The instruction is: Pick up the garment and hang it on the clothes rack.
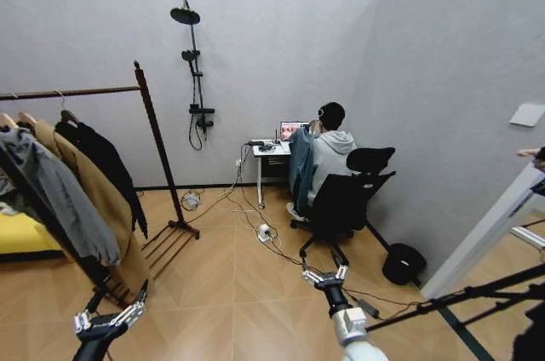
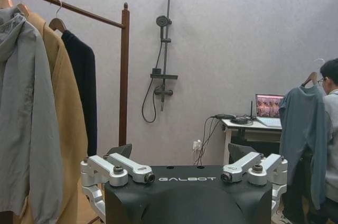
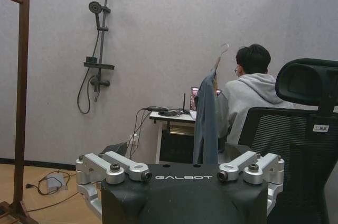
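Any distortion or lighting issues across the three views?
Head view: wide-angle bowing, the clothes rack post leans and the walls curve; ceiling lights glare at the top edge. Left wrist view: even light, the black garment loses fold detail. Right wrist view: straight lines, soft light, no glare.

Each Galbot arm ends in a matte black wrist block lettered "GALBOT" in pale capitals. The left claw [image 2: 185,174] and right claw [image 3: 179,171] carry silver, jointed metal linkages with dark round pivot screws; black forearms, the right with a silver collar.
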{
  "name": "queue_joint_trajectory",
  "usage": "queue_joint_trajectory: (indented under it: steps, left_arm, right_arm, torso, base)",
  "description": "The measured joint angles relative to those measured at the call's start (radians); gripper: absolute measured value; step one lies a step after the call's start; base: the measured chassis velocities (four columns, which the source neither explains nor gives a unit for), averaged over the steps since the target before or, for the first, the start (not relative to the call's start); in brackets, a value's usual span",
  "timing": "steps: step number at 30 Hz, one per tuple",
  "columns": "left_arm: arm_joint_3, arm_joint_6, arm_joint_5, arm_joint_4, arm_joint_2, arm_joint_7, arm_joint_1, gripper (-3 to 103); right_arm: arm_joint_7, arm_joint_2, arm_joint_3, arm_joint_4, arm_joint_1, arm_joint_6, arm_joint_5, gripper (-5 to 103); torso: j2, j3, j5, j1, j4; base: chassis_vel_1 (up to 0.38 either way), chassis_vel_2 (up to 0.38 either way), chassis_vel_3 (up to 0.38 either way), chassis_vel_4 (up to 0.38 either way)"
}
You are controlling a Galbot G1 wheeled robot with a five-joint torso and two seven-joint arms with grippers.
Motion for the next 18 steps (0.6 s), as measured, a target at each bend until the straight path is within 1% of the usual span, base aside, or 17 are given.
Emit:
queue_joint_trajectory:
  steps: [18]
  left_arm:
    - [0.0, 0.0, 0.0, 0.0, 0.0, 0.0, 0.0, 100]
  right_arm:
    - [-0.001, 0.0, 0.001, -0.009, 0.001, 0.01, 0.001, 100]
  torso:
    - [0.0, 0.0, 0.0, 0.0, 0.0002]
  base:
    - [0.075, -0.075, -0.066, 0.07]
